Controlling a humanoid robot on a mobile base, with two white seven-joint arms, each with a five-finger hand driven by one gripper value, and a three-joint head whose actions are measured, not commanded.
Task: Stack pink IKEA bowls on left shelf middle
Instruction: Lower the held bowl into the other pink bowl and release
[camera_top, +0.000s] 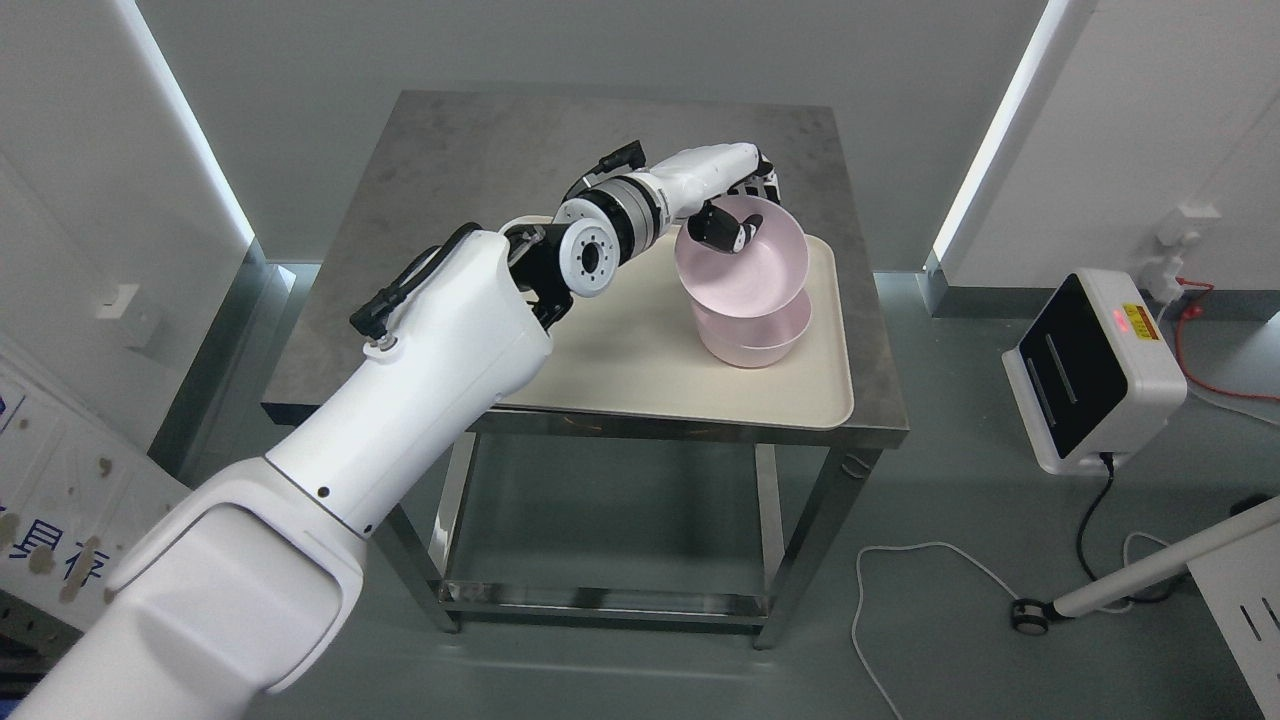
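One of two pink bowls stands on a cream tray (640, 370) on a steel table. The upper pink bowl (745, 265) is tilted toward me and is held over the lower pink bowl (755, 340). My left arm reaches in from the lower left across the tray. My left hand (735, 205) grips the far rim of the upper bowl, thumb inside the bowl, fingers behind the rim. The right arm is not in view.
The steel table (450, 160) has a bare grey top behind the tray and a lower rail. A white device with a black screen (1090, 370) sits on the floor at right, with cables (930, 560) and a white pole nearby. No shelf shows.
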